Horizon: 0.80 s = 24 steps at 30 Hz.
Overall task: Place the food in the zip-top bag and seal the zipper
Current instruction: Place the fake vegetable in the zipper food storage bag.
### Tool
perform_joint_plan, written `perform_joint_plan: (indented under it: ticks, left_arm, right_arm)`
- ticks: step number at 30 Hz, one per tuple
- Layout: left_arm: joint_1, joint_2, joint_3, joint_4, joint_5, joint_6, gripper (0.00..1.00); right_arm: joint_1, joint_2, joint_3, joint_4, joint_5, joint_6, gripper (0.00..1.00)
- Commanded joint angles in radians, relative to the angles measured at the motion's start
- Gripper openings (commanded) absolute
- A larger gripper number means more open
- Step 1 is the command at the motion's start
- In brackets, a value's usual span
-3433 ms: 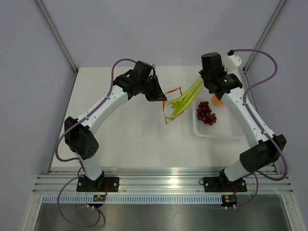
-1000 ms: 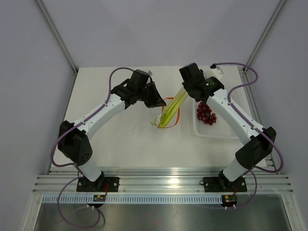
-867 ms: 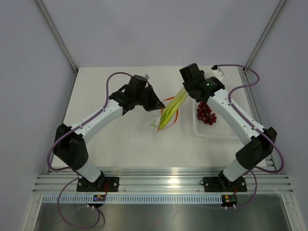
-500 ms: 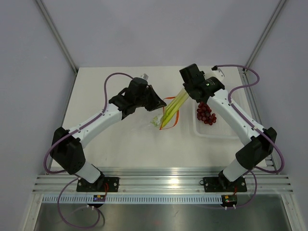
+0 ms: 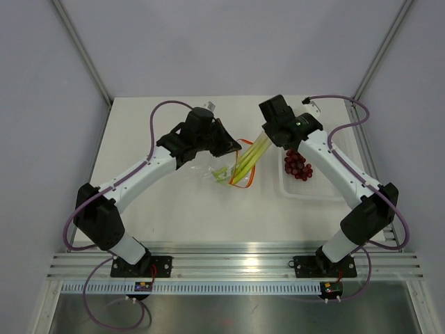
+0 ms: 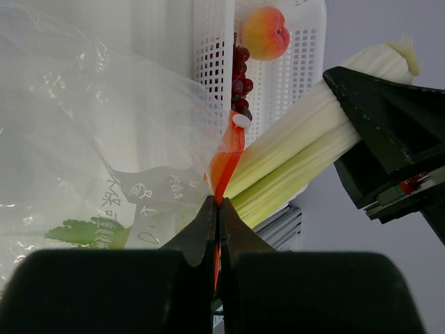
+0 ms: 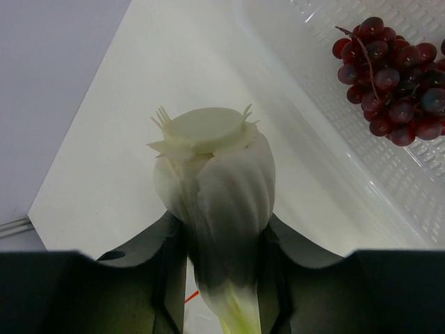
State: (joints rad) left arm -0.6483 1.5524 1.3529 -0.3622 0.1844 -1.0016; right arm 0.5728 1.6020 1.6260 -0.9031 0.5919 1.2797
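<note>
Stalks (image 5: 248,159) apparently deeper in bag (image 5: 217,172) than before

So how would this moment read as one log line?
left gripper: shut on zipper | right gripper: shut on stalks, tips in bag | grapes, peach: in tray

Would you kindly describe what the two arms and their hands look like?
Both the left arm and right arm have white rounded links joined by black joints. A thin purple cable loops along each. The left hand and right hand are black and taper to wedges. A small green light shows near the right arm's wrist.
</note>
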Motion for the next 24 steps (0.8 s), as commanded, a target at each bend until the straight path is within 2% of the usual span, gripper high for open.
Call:
perform_joint_plan:
  ticks: [1, 8, 12, 17, 24]
  left_arm:
    - [0.004, -0.002, 0.045, -0.040, -0.033, -0.061, 0.00]
    - [0.006, -0.048, 0.005, -0.023, -0.048, -0.137, 0.00]
    - [0.006, -0.034, -0.011, -0.001, -0.027, -0.138, 0.00]
    - [0.006, -0.025, -0.073, 0.103, 0.024, -0.186, 0.00]
    - [0.003, -0.023, -0.101, 0.175, 0.039, -0.201, 0.00]
  right_arm:
    - [-0.013, -0.056, 0.011, -0.013, 0.066, 0.018, 0.00]
    - [-0.085, -0.106, 0.008, -0.054, 0.062, 0.107, 0.00]
    - [-0.113, -0.120, -0.005, -0.025, -0.004, 0.130, 0.00]
    - [-0.119, -0.088, 0.023, -0.072, -0.046, 0.168, 0.00]
    - [-0.120, -0.021, 0.026, -0.094, -0.072, 0.139, 0.00]
